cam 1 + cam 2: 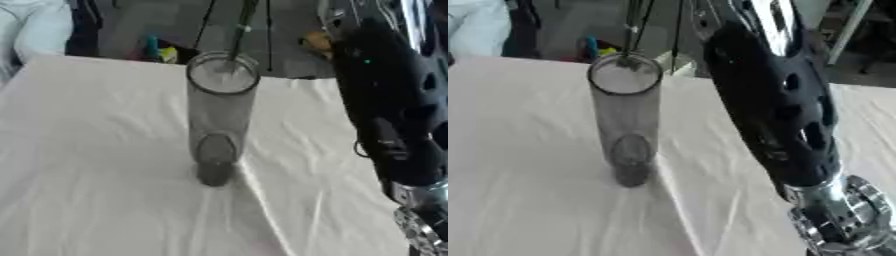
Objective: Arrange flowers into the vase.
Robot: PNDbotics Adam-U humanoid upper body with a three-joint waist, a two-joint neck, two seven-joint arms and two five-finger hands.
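A tall clear grey vase (219, 120) stands upright on the white tablecloth (96, 165), near the middle. A thin green stem (241, 30) rises from the vase's mouth and leaves the view at the top; no bloom shows. My right forearm (776, 115), black with silver joints, runs from the lower right corner up to the top edge, just right of the vase and above the table. Its hand lies beyond the top edge, so what holds the stem is hidden. My left hand appears in neither view.
The table's far edge (105, 59) runs just behind the vase. Beyond it sit small blue and yellow things (160, 51) on a dark floor, and something orange (315, 42) is near my arm. White cloth stretches to the left and front of the vase.
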